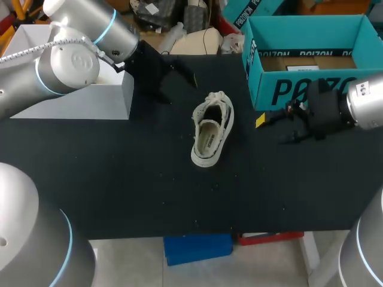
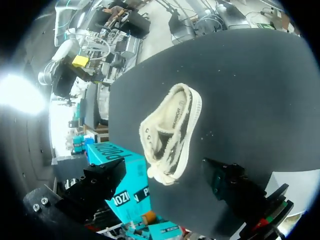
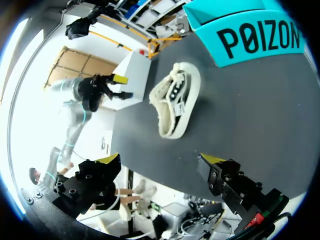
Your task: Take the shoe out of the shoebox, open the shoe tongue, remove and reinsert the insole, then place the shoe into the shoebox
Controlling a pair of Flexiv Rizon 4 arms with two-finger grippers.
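Shoe (image 1: 211, 128) upright on matte black table (image 1: 119, 179), near open teal cardboard shoebox (image 1: 281, 89).
Low, cream, fuzzy-edged upper with dark side panels, laces bunched; left jaws and right jaws both spread, empty.

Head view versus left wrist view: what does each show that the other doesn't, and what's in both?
Only the head view: the shoebox's open inside, and a white box at the table's left edge. Only the left wrist view: the left pincer from behind, fingers wide apart, holding nothing, with the shoe ahead of it. Both: the shoe lying on the table outside the shoebox, and the right pincer.
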